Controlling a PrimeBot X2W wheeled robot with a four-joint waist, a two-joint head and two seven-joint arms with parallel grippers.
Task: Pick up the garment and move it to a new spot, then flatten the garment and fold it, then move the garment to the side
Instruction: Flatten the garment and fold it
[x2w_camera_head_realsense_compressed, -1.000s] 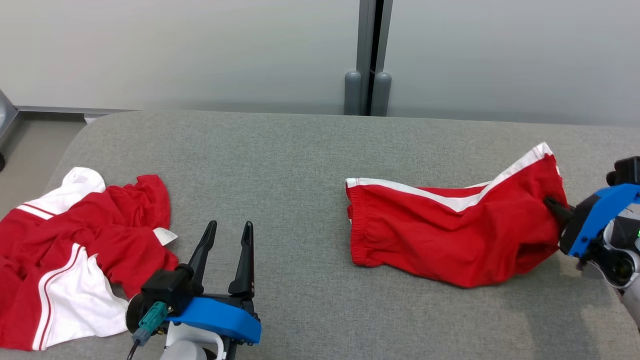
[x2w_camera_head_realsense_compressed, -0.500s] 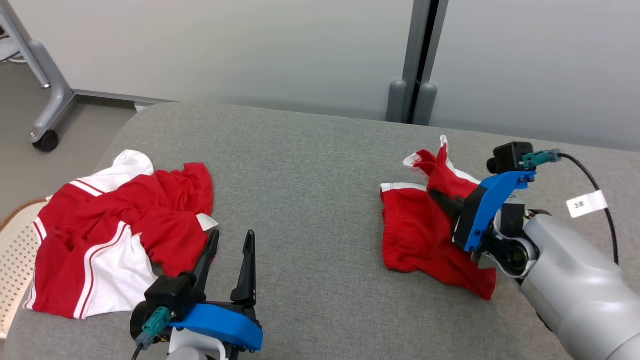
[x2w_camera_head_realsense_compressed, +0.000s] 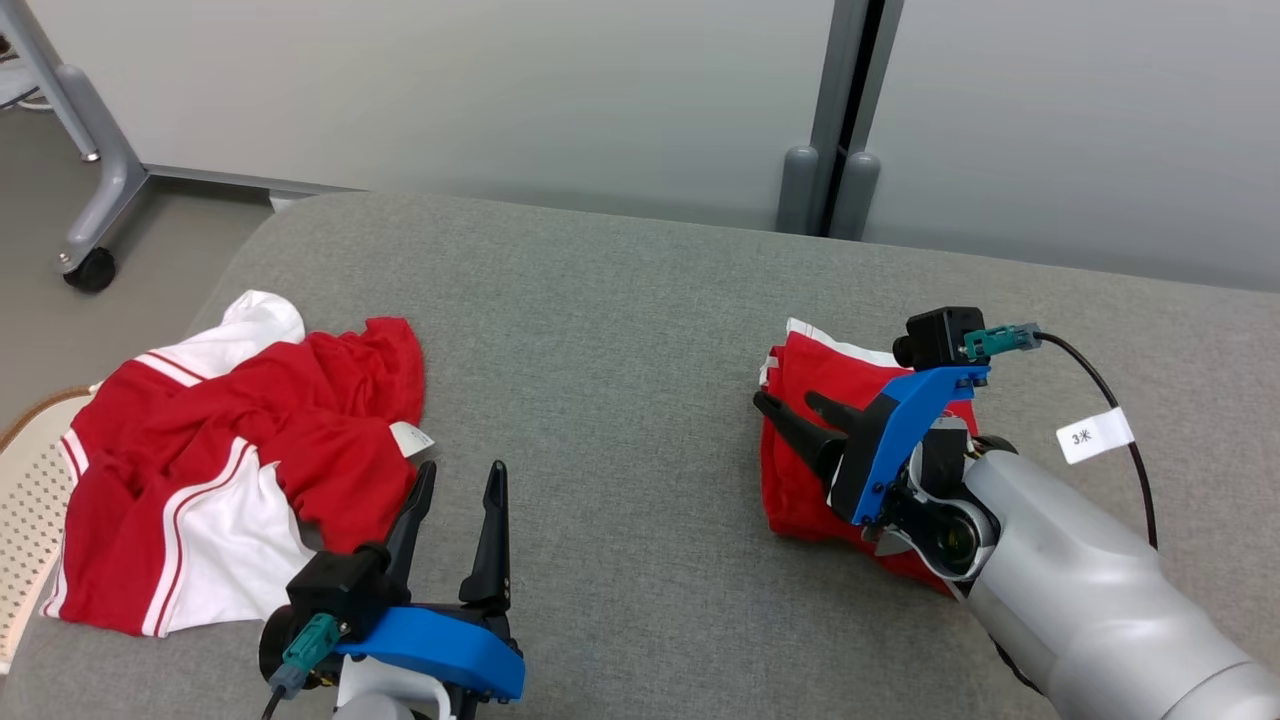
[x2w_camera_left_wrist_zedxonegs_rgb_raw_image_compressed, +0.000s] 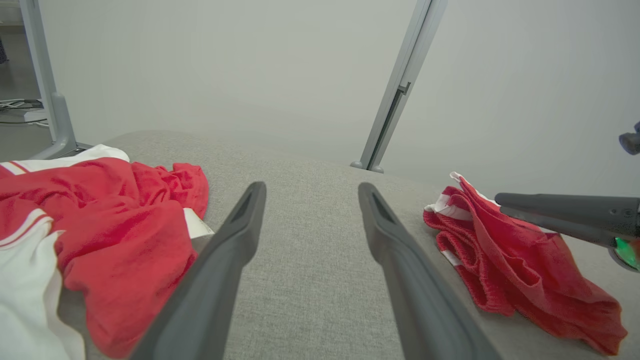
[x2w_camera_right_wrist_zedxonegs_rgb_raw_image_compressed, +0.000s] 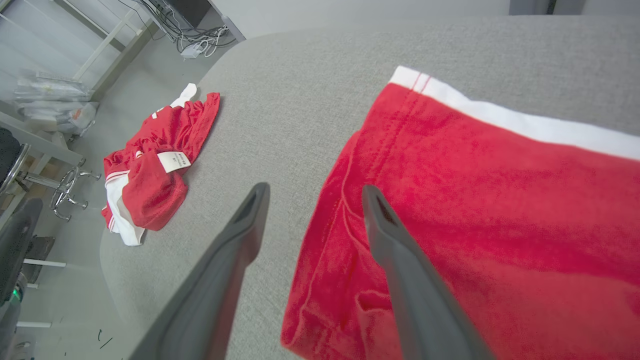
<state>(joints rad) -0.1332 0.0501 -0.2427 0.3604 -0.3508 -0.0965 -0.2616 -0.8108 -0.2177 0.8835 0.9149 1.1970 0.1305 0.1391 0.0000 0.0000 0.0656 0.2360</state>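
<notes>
The garment is a pair of red shorts with a white side stripe. It lies folded over on itself at the right of the grey padded table. My right gripper hovers over its left part, open, with nothing between the fingers. In the right wrist view the garment lies under the spread right gripper, whose left finger is over bare table. My left gripper is open and empty near the front edge. The left wrist view has the left gripper over bare table and the garment at right.
A second red and white garment lies crumpled at the table's left, close beside my left fingers. A pale perforated basket sits off the left edge. A grey stand leg with a caster and a partition post stand behind.
The head camera has turned. My right gripper carried the shorts' right end leftward over the rest, folding them, then opened and let go. The left arm has shifted slightly left.
</notes>
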